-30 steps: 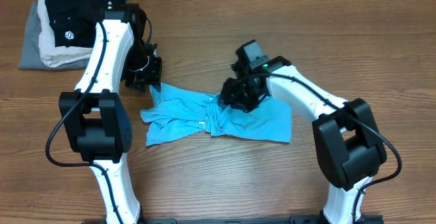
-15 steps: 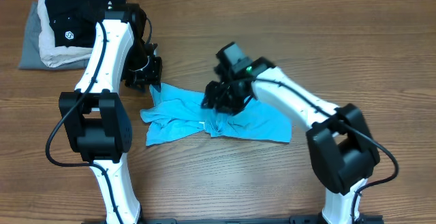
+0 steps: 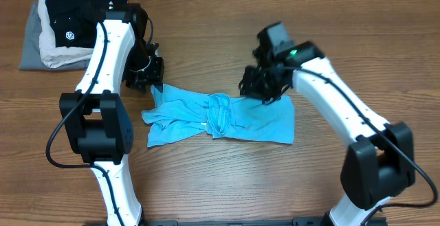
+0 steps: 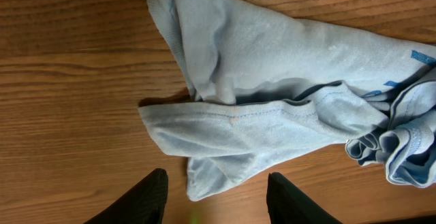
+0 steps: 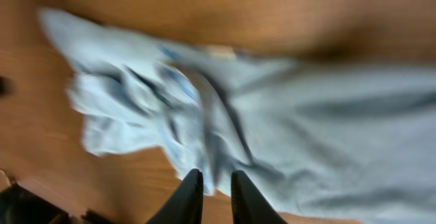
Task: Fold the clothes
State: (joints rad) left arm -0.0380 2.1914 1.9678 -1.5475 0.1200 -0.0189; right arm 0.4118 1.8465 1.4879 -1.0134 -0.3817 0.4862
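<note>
The clothes, a sky-blue T-shirt (image 3: 254, 119), lie crumpled flat on the wooden table, bunched into a knot-like ridge (image 3: 218, 113) at the middle. My left gripper (image 3: 152, 83) hovers at the shirt's upper left corner. In the left wrist view it is open (image 4: 216, 175), and a corner of the shirt (image 4: 225, 132) lies just beyond its fingertips. My right gripper (image 3: 263, 92) is over the shirt's upper right edge. The blurred right wrist view shows its jaws (image 5: 213, 176) drawn nearly together above the shirt (image 5: 327, 115), with no cloth seen pinched between them.
At the far left corner lies a pile of folded garments: a black one with a small white logo (image 3: 69, 20) on top, beige (image 3: 51, 53) and grey (image 3: 27, 47) beneath. Bare wood table (image 3: 206, 178) surrounds the shirt.
My right arm swung from the shirt's bunched middle to its upper right edge, and its jaws narrowed from open to nearly together. The left arm and the shirt have hardly moved.
</note>
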